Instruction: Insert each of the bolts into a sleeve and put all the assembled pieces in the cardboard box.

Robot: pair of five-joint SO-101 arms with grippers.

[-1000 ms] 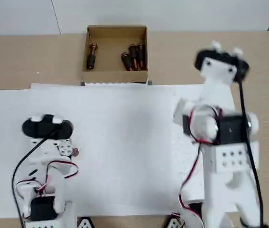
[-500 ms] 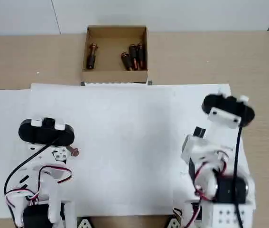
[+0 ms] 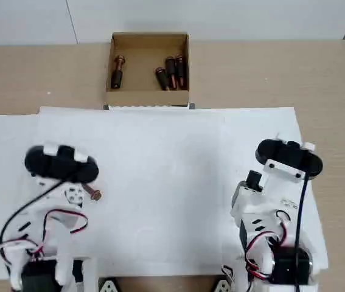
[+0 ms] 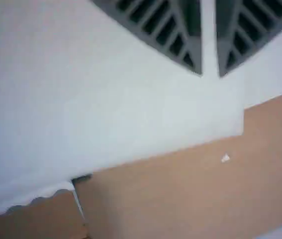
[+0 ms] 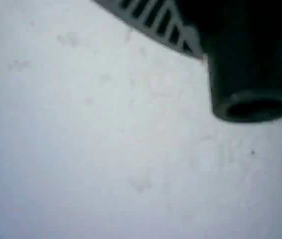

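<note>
My left gripper [image 3: 78, 193] stands over the white paper at the near left. A copper-headed bolt [image 3: 94, 194] lies on the paper beside it. In the left wrist view its ribbed fingers [image 4: 180, 37] are nearly together, with a thin even gap at the gripper [image 4: 209, 73]. Near right, my right gripper [image 3: 254, 180] is shut on a black sleeve [image 5: 252, 74], whose open end faces the paper beside a ribbed finger [image 5: 155, 22]. The cardboard box [image 3: 149, 96] at the far centre holds several assembled pieces [image 3: 171, 72].
White paper [image 3: 160, 182] covers the middle of the wooden table [image 3: 269, 73]. Its far edge and a corner of the cardboard box [image 4: 31, 221] lie ahead of the left gripper. Both arm bases stand at the near edge.
The right arm has pulled back from the far right toward the near edge and lowered, carrying the sleeve. The left arm has shifted only slightly.
</note>
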